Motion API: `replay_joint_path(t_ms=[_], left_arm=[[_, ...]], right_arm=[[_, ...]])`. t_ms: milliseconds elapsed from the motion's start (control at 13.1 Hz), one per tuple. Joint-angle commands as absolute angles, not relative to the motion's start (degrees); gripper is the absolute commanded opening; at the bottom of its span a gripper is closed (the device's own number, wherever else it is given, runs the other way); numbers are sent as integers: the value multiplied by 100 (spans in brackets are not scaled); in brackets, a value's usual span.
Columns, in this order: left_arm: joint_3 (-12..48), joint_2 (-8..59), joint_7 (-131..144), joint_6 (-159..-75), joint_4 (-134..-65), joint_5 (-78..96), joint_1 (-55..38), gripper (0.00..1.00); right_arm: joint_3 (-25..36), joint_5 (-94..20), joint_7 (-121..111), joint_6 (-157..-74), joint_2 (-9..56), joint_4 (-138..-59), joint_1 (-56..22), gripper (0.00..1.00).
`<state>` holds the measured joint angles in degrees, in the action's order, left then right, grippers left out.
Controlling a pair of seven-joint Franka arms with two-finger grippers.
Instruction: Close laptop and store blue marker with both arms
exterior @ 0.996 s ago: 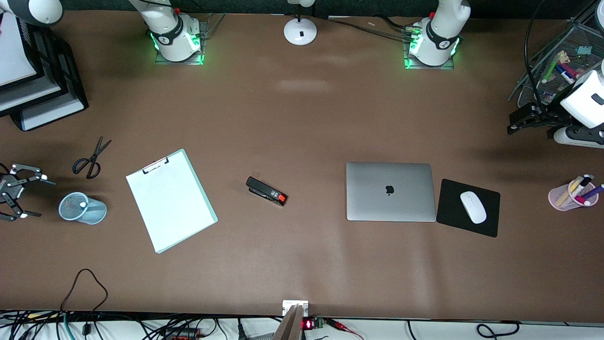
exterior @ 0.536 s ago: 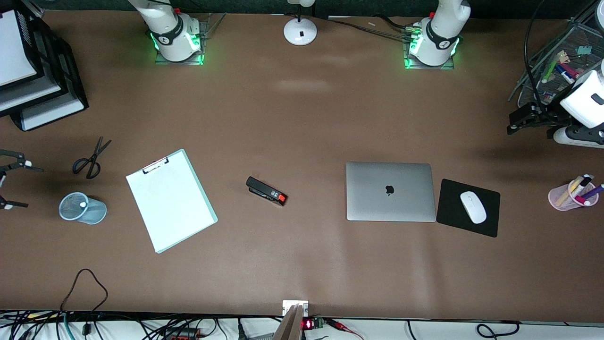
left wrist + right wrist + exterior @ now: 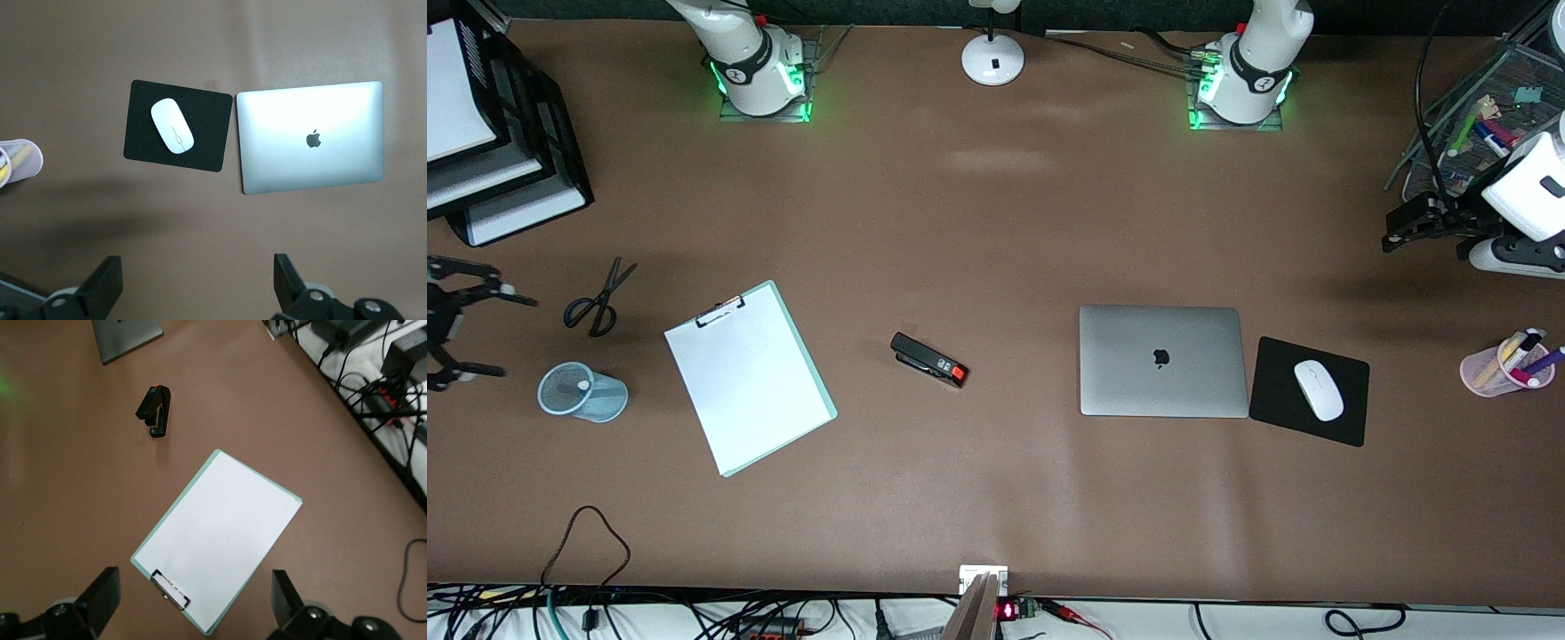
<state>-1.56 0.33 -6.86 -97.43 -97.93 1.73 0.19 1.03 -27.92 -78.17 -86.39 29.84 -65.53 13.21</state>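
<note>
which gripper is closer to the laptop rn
Left. The left gripper hangs open at the left arm's end of the table, past the mouse pad from the laptop. The right gripper is open by the scissors.

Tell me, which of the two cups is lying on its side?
The light-blue mesh cup, toward the right arm's end of the table near the scissors, lies tipped over. The pink cup toward the left arm's end stands upright, holding pens.

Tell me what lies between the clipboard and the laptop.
In the front view, only the stapler lies between the clipboard and the closed laptop; bare brown table surrounds it.
</note>
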Motion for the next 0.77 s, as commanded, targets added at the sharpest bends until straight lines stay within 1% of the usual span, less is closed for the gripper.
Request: replay_joint_path(t_ms=[0,230,383,689], left_arm=[[-158,-26,-765,-9642,-9765,193,35,100],[-149,-26,-765,-9642,-9765,193,26,100],[-149,-26,-765,-9650,-9756,193,26,100],[-149,-26,-756,-9650,-9756,193,26,100]], right_arm=[[132,-2313,-6763,-8684,2804,-6653,749,100],[176,-1953,-5428,-8815,2725,-6679,195,100],[158,-1365,-4452,-8912,2716,-6750,-182,100],[167,-890,-2536,-9210,2506,-7329,-579,100]])
